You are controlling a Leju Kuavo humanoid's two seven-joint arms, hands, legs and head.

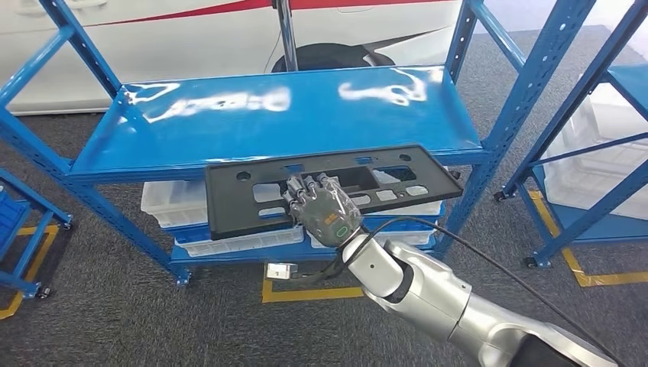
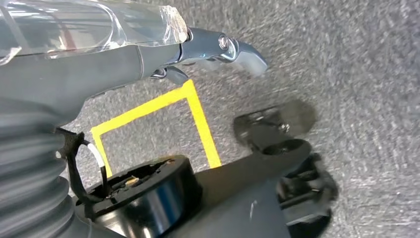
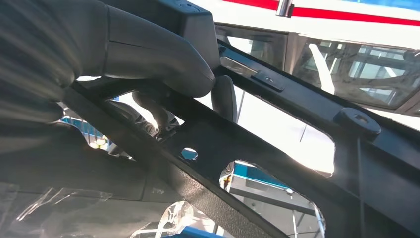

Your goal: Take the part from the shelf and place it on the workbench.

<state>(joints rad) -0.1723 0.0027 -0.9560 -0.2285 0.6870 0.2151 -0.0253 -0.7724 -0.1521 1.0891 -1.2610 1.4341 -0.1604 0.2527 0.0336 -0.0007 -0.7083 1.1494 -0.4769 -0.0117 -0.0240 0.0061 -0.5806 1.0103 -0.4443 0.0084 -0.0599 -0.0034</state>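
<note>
The part [image 1: 229,210] is a long flat black plastic panel with several cut-outs. It hangs level just in front of and slightly below the front edge of the blue shelf [image 1: 267,122]. My right hand [image 1: 325,208] grips it near the middle of its near edge, fingers over the top. In the right wrist view the thumb [image 3: 148,54] presses on the part [image 3: 386,163], with darker fingers curled under a strut. My left hand [image 2: 99,64] hangs over the grey carpet, fingers extended, holding nothing.
White bins [image 1: 172,202] sit on the lower shelf level under the part. Blue rack uprights stand at the right [image 1: 581,115] and at the left [image 1: 23,206]. Yellow floor tape [image 1: 306,293] marks the carpet in front of the shelf.
</note>
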